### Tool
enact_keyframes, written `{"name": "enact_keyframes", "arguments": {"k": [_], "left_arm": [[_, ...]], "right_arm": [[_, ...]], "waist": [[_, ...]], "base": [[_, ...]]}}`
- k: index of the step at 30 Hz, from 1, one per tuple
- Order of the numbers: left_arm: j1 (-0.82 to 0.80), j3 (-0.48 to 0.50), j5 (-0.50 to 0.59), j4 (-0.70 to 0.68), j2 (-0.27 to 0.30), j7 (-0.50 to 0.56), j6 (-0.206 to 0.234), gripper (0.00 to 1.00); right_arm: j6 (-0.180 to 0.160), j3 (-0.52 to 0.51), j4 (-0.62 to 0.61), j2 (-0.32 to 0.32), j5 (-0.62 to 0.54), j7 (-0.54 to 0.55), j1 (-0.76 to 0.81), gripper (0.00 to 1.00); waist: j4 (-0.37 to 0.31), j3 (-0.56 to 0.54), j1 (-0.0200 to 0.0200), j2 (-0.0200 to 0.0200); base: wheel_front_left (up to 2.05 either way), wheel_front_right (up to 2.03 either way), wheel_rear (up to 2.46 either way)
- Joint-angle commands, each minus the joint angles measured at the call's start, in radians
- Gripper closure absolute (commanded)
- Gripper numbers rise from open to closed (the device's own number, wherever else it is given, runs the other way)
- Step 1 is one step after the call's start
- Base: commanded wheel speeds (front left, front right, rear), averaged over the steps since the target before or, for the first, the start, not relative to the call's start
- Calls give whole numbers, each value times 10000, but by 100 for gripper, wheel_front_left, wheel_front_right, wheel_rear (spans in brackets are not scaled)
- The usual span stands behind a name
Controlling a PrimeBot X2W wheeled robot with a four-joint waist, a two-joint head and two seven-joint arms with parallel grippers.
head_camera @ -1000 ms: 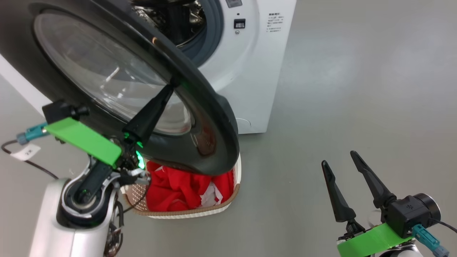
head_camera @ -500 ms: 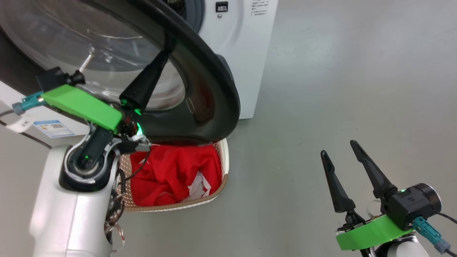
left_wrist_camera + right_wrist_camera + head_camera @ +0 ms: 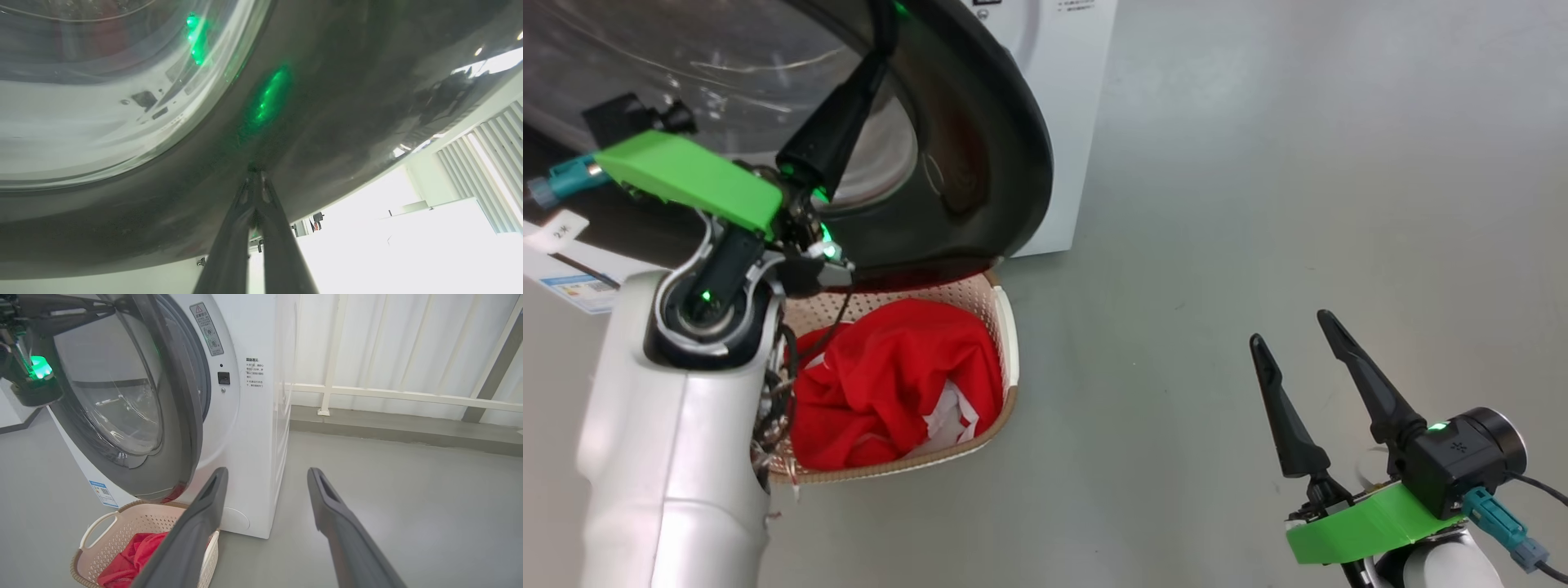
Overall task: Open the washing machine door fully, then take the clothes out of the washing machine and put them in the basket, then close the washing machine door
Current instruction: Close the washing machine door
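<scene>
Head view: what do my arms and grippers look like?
Left gripper and right gripper each have two long tapered dark fingers, a green bracket, a black camera and a teal plug. The left forearm is pale grey, with a white cable tag.

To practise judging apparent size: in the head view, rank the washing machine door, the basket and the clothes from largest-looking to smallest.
1. washing machine door, partly cut off and nearer the camera, which enlarges it
2. basket
3. clothes, lying inside the basket, only slightly smaller

Lab-type rm w/ bare grey floor (image 3: 1258, 204), washing machine (image 3: 253, 437), white railing (image 3: 408, 396).
</scene>
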Motion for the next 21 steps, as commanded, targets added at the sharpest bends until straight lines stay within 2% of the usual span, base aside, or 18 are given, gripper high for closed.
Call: {"name": "enact_keyframes", "arguments": {"k": [1,21], "left_arm": [[-435,298,-25,-150,231,-65,-115,100],[-1622,468,79,1068,377,-228,-583,100]], "right_arm": [[63,286,-224,-75,-69,-103,-245,0],[63,404,20,-75,50,-287,-492,0]], "waist": [[-119,99,0,0],[-778,562,0,0]], "base": [[0,0,0],[0,0,0]]}}
